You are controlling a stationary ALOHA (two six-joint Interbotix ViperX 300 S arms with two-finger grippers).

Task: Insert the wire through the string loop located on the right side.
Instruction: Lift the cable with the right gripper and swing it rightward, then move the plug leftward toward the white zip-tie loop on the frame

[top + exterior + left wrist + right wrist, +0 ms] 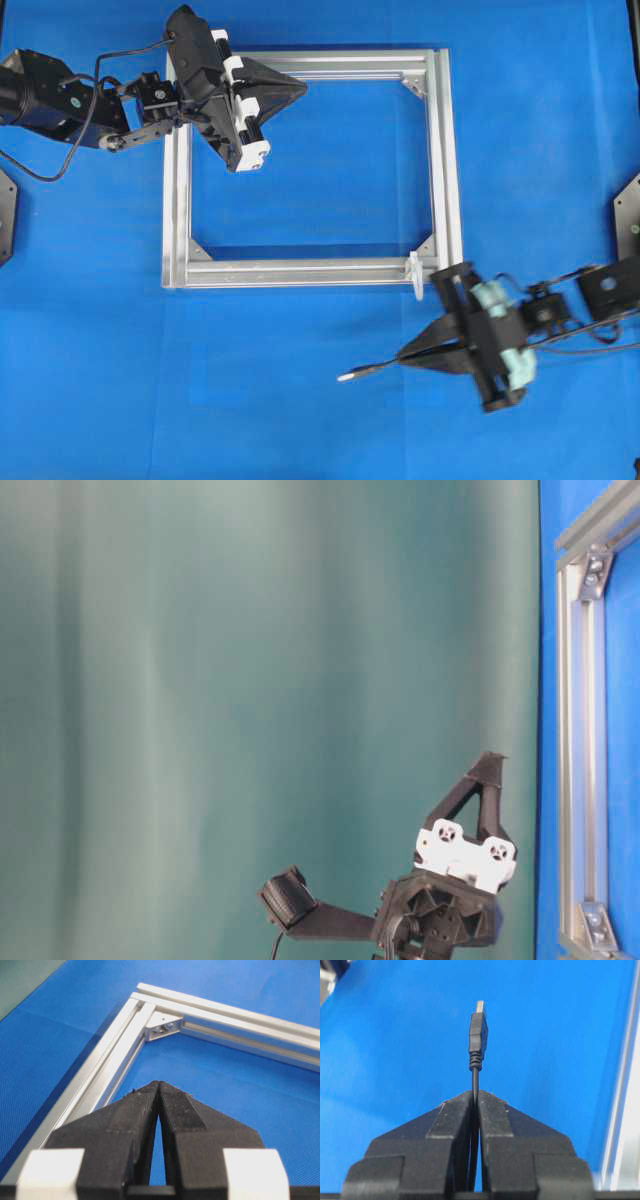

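Presently the right gripper (408,355) is clenched on the wire (375,368), with the plug end projecting a short way past the fingertips and pointing left in the overhead view, over the blue mat (300,400) below the aluminium frame (440,170). The string loop (414,274) hangs at the frame's lower right corner, up and slightly right of the plug tip, near it but apart. In my judgement the step in hand is alignment before insertion: the wrist needs turning so the plug points at the loop's opening instead of away from it, then a slow, straight advance, since the short free length should stay stiff only if nothing pushes it sideways. A brush against the loop would likely swing it off line. The left gripper (290,88) is clenched on nothing, its tips over the frame's upper rail. The right wrist view shows the wire (478,1035) seated squarely between the pads, detail lost from overhead, but does not show the loop. The left wrist view confirms bare closed jaws. The table-level view shows only the left arm and part of the frame.
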